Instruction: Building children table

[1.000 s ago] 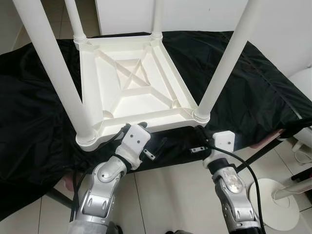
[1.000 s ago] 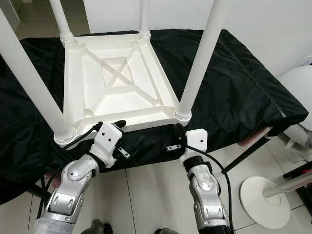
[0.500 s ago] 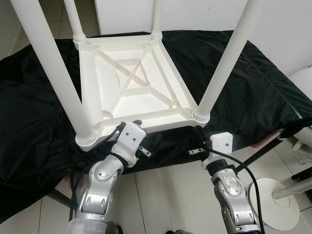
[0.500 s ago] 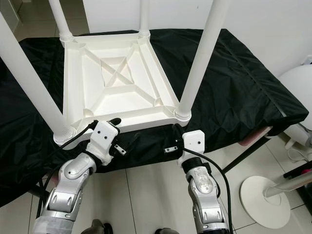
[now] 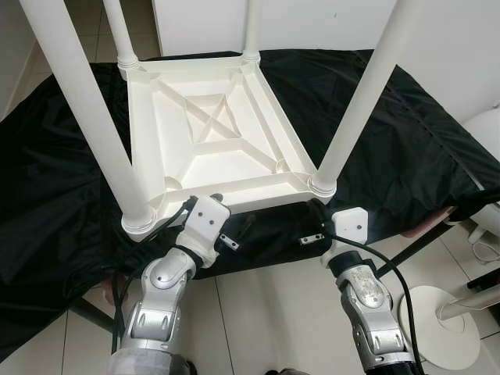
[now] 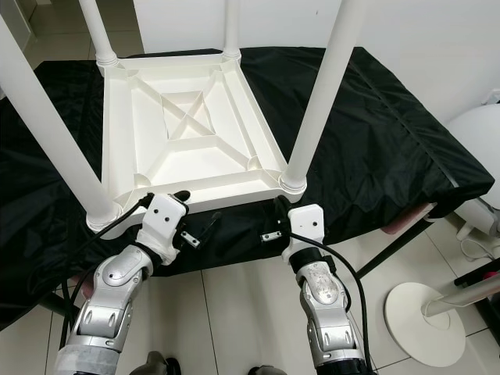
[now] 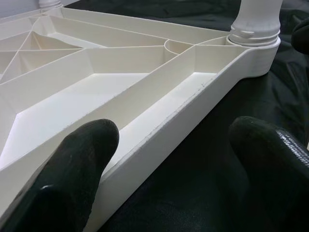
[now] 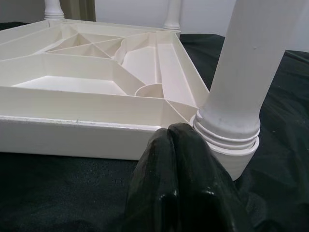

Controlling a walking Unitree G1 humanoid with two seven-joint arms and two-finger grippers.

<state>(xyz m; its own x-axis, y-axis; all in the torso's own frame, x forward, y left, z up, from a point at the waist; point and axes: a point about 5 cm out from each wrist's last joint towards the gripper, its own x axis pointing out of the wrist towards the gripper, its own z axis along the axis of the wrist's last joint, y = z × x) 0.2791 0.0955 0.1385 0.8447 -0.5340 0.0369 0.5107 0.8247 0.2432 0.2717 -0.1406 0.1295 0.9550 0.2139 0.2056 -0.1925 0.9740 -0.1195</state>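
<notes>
While the left tool (image 5: 216, 198) straddles the near rim of the upturned white plastic children's table (image 5: 211, 133) with fingers apart and the right tool (image 8: 179, 145), fingers together, touches its near-right leg (image 5: 363, 94), an uneven push could slide it on the black-draped worktop (image 5: 406, 125).

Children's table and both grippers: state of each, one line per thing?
Children's table: upside down on the black cloth, all four legs fitted, pointing up.
Left gripper: open, fingers straddling the table's near rim, one inside, one outside.
Right gripper: shut, fingertips at the base of the near right leg.
</notes>
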